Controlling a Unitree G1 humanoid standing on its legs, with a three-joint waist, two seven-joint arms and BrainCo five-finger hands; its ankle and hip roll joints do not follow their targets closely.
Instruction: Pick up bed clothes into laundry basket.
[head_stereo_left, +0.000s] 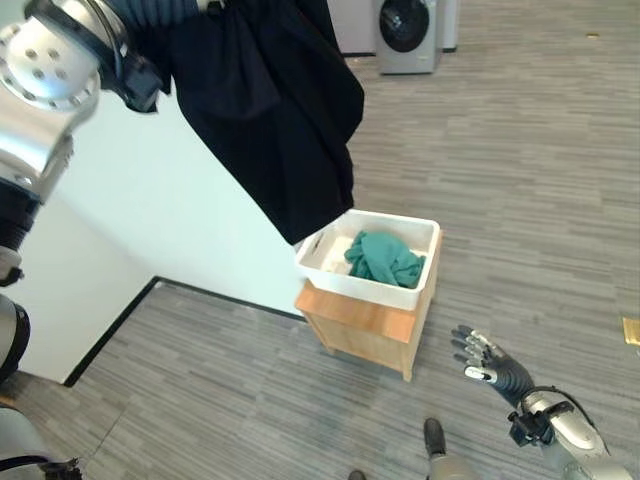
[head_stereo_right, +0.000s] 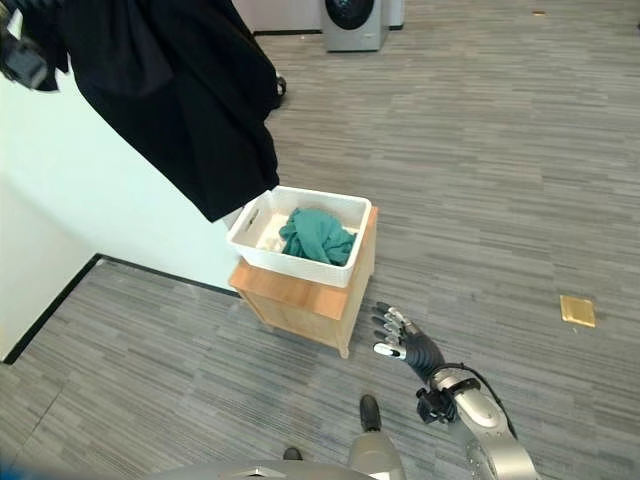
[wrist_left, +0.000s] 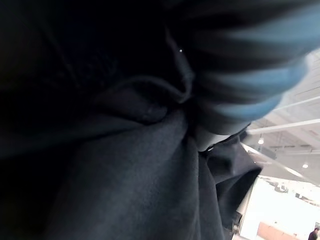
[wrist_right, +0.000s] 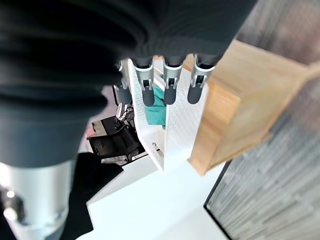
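black cloth (head_stereo_left: 270, 110) hangs far left above basket (head_stereo_left: 400, 291) | left hand grip hidden | right hand (head_stereo_right: 402, 340) near right, fingers straight | right wrist view: green cloth (wrist_right: 156, 107) inside basket

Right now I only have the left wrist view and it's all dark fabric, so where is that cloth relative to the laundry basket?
Observer: The black garment hangs from the raised left arm, its lowest corner just by the white basket's near rim.
Operator: Is there anything in the basket already?
Observer: Yes, a crumpled teal cloth lies inside it.
Operator: What is the basket sitting on?
Observer: A low wooden stand on the floor, beside the white wall.
Operator: And where's the right hand?
Observer: The right hand is low, beside the stand, fingers straight and holding nothing.
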